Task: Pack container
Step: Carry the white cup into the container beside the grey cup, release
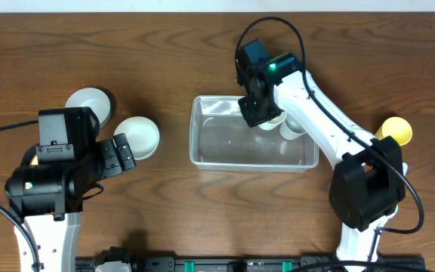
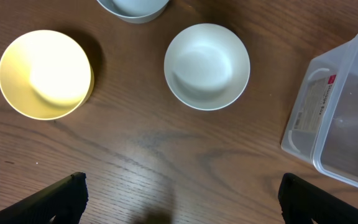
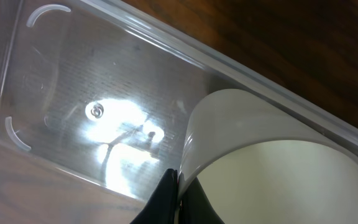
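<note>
The clear plastic container lies at the table's middle. My right gripper is over its far side, shut on the rim of a white cup held tilted inside the tub. In the right wrist view the fingers pinch the cup's wall above the container floor. A second white cup lies in the container's far right corner. My left gripper is open and empty above bare wood, left of the container.
A white bowl and a grey-white bowl sit left of the container. A yellow bowl stands near them, hidden under the left arm from overhead. A yellow cup is at the right.
</note>
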Controlling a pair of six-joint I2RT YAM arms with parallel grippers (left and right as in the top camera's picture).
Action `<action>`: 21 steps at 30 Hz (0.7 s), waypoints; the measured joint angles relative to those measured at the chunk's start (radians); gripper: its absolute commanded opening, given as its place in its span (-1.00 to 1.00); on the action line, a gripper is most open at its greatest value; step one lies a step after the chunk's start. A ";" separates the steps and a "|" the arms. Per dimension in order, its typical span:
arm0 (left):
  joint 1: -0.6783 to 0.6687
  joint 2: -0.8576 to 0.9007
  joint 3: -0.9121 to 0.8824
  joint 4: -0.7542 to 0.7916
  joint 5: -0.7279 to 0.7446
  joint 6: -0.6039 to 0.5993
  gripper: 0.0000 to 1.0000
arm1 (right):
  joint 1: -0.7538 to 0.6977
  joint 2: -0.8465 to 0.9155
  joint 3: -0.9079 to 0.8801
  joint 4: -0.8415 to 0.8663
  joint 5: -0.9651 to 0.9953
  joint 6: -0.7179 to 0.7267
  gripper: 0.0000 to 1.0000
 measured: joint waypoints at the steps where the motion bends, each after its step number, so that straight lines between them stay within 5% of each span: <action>1: 0.000 0.000 0.000 0.000 0.000 0.000 0.96 | -0.002 0.000 -0.001 0.001 0.000 0.000 -0.96; 21: 0.000 0.000 0.000 0.000 0.000 0.000 0.96 | 0.019 0.000 -0.003 0.005 0.000 -0.001 -0.90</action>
